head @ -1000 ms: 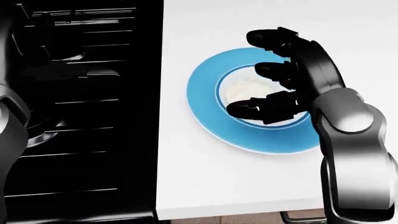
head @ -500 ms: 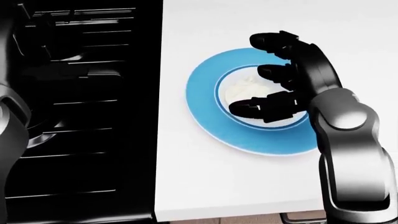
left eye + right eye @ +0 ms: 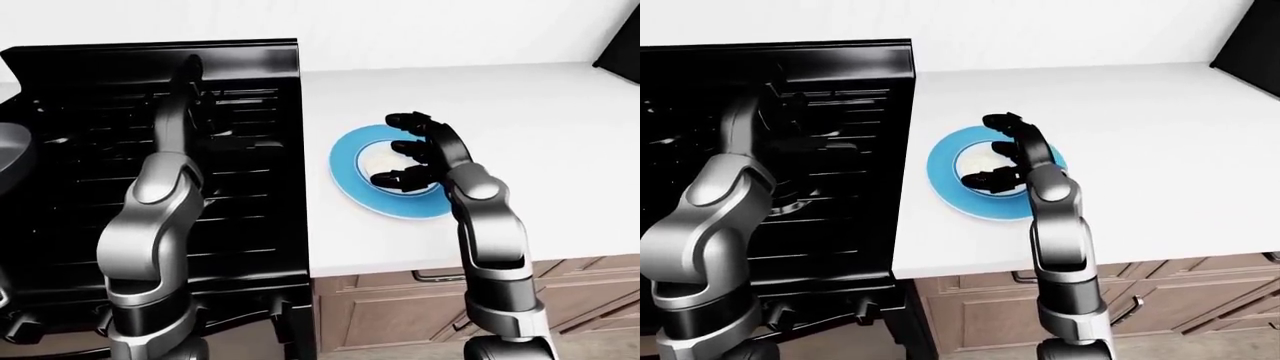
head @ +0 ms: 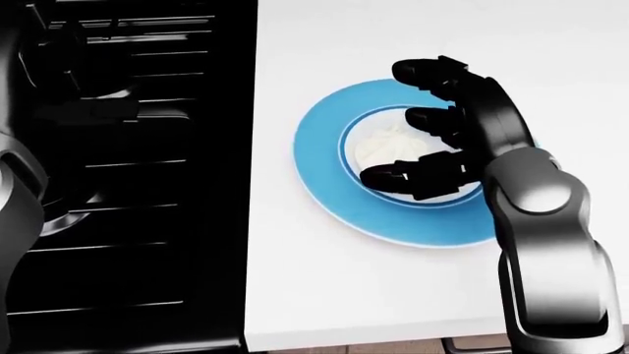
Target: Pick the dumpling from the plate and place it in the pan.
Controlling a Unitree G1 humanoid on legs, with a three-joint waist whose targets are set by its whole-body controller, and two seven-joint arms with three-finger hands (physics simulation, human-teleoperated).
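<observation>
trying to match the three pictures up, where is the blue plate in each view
Left-eye view: the round blue-rimmed plate lies right of centre, beside the black stove.
Head view: right of centre, large.
Right-eye view: centre, slightly above the middle.
Shared landmark: the black right hand, fingers spread over the pale dumpling.

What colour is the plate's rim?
Bright blue, with a white centre; the plate shows best in the head view.
</observation>
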